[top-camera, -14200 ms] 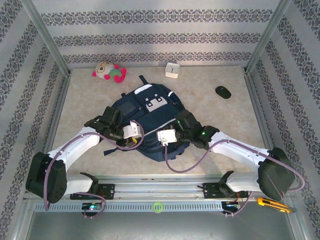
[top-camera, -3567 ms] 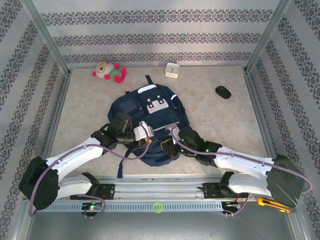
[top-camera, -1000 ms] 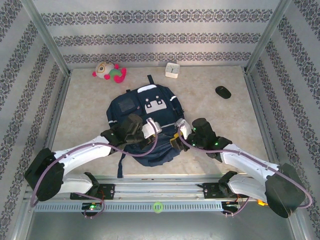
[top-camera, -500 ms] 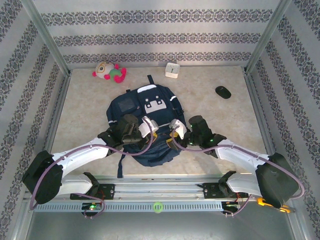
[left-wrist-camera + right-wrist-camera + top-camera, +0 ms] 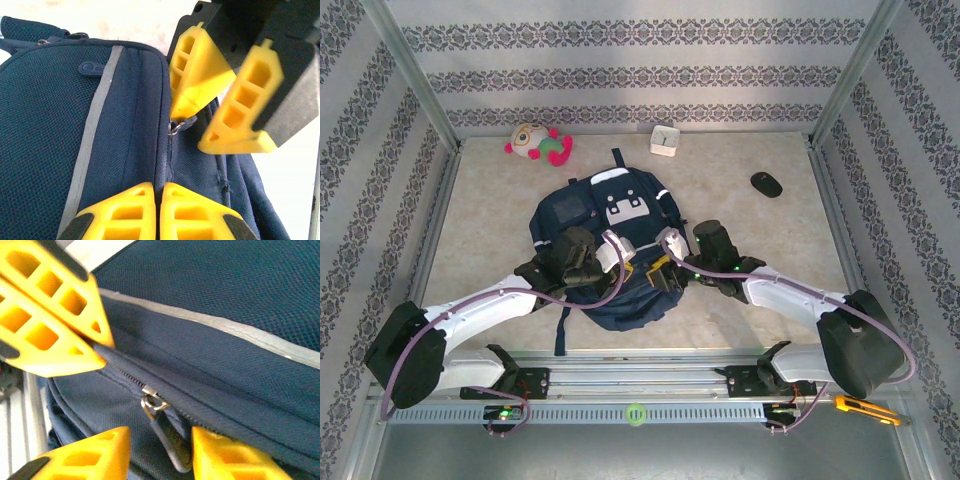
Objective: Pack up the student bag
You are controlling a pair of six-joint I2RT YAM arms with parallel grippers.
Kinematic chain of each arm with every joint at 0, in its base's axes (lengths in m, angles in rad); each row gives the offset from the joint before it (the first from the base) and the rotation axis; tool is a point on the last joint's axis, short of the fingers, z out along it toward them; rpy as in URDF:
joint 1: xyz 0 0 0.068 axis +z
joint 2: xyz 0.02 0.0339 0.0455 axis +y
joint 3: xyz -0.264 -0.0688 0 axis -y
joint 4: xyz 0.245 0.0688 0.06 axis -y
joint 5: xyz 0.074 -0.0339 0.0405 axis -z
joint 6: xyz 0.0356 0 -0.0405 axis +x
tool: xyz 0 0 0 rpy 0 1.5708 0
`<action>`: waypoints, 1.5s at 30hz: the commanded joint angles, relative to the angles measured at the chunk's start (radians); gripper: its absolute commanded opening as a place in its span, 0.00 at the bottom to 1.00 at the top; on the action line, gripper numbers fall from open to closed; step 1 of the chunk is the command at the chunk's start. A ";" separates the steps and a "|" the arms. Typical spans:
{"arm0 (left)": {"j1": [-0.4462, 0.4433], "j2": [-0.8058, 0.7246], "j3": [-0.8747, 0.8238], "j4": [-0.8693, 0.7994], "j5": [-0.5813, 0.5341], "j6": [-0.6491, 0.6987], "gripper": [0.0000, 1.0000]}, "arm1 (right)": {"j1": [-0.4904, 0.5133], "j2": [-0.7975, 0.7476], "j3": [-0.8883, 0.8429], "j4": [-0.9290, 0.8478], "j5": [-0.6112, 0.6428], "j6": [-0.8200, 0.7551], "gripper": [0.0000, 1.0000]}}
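Note:
The navy student bag (image 5: pixel 610 215) lies flat mid-table with its top away from the arms. My left gripper (image 5: pixel 630 262) is shut on a fold of the bag's fabric beside the zipper seam (image 5: pixel 167 165); the left wrist view has its fingertips (image 5: pixel 140 192) pressed together on that fold. My right gripper (image 5: pixel 658 275) is open just to the right of it. In the right wrist view the dark zipper pull (image 5: pixel 170 442) hangs between the right fingers (image 5: pixel 210 440), touching neither. The metal slider (image 5: pixel 152 402) sits just above the pull. The zipper looks closed here.
A plush toy (image 5: pixel 538 143) and a small white box (image 5: pixel 664 140) sit by the back wall. A black mouse (image 5: pixel 766 183) lies at the right. A yellow knife (image 5: pixel 865 408) rests on the near rail, right of the arm bases.
The right gripper has turned and opened at the zipper pull, close to the left gripper. The left gripper keeps its hold on the fabric.

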 commanded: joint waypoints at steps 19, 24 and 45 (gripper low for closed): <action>0.088 -0.144 0.017 -0.184 -0.034 0.112 0.01 | -0.057 -0.097 0.036 -0.150 0.381 0.028 0.00; 0.109 -0.199 0.017 -0.309 -0.065 0.171 0.10 | -0.042 -0.096 0.034 -0.116 0.259 0.001 0.00; -0.059 0.144 0.184 -0.028 -0.237 0.114 0.60 | 0.024 -0.101 -0.019 -0.009 0.182 0.039 0.00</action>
